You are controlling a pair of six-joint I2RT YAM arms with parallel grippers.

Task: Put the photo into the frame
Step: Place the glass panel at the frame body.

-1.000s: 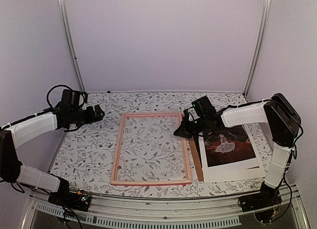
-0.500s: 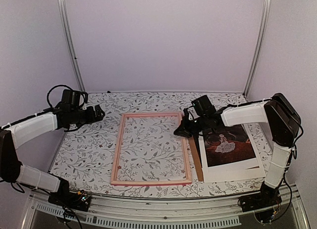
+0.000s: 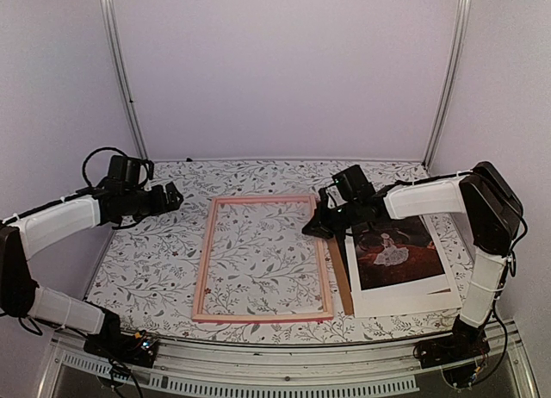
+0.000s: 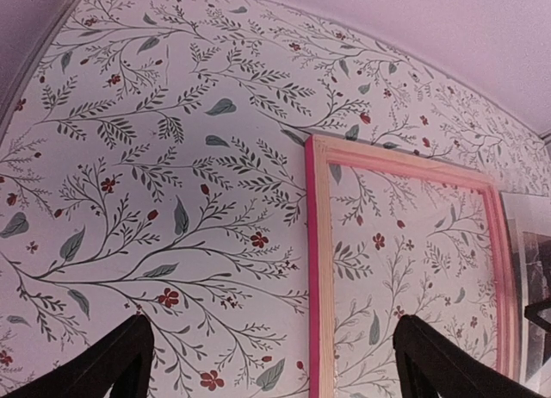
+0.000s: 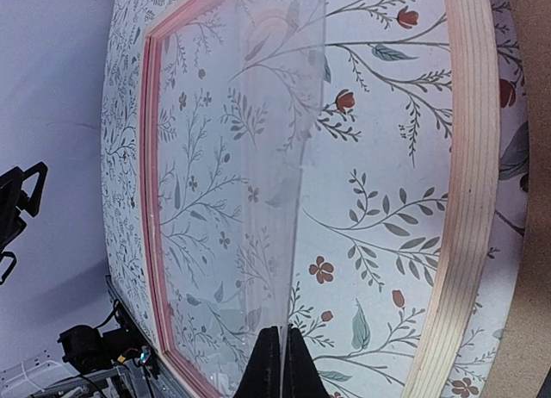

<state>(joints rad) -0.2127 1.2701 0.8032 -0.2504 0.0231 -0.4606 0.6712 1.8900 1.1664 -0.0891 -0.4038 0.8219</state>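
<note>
The pink frame [image 3: 201, 269] lies flat in the middle of the flowered table, with a clear pane [image 5: 258, 157] tilted up over its opening. My right gripper [image 3: 315, 226] is at the frame's far right corner, shut on that pane's edge; in the right wrist view the right gripper [image 5: 281, 357] pinches the thin sheet between both fingers above the frame's pale rail [image 5: 469, 157]. The photo [image 3: 393, 250], dark with a pale figure, lies to the right of the frame. My left gripper [image 3: 171, 195] hovers open, left of the frame. In the left wrist view the frame's left rail [image 4: 315, 269] shows ahead, beyond the gap between the open fingers.
A white mat board [image 3: 405, 300] lies under the photo. A brown backing board [image 3: 342, 277] shows as a strip between the frame and the photo, and again in the right wrist view as a brown edge [image 5: 527, 45]. Purple walls close in the back and sides.
</note>
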